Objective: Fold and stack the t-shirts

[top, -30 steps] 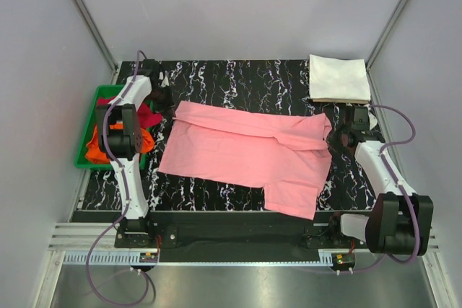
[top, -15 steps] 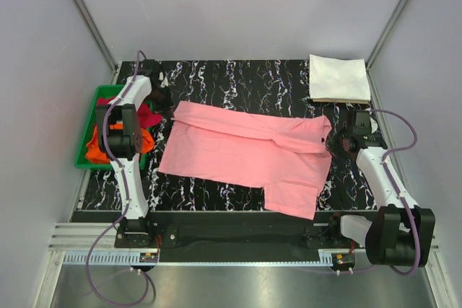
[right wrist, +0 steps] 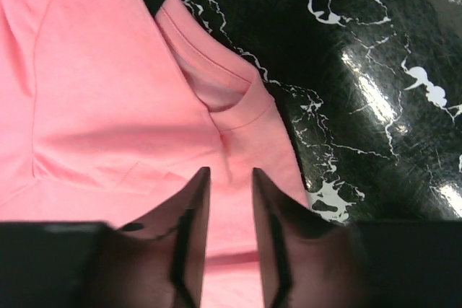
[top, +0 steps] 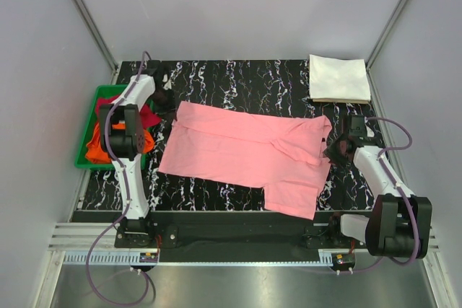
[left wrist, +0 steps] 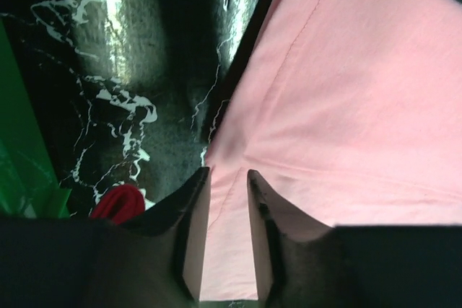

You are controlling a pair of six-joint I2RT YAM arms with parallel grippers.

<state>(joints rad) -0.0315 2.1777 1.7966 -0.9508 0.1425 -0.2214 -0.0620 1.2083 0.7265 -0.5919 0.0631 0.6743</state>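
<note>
**Both grippers let go of the pink shirt after a fold**

Since a second ago both arms have shifted. The left gripper (top: 164,90) has edged farther from its base, the right gripper (top: 338,151) has drawn nearer to its base, and both have gone from closed to slightly parted.

Overhead view: the pink shirt (top: 245,153) lies spread between the two grippers on the table (top: 238,73). A folded white shirt (top: 339,78) sits beyond the right gripper. Orange (top: 97,148) and red (top: 150,115) shirts wait in the tray (top: 85,131) beside the left arm.

Left wrist view: the left gripper (left wrist: 227,174) is narrowly open just above the shirt's (left wrist: 346,91) edge, gripping nothing.

Right wrist view: the right gripper (right wrist: 229,172) is likewise narrowly open and empty, with the collar (right wrist: 216,77) just ahead of it.

This looks like the release after one fold. The next move likely calls for gripping an edge again to fold further.
</note>
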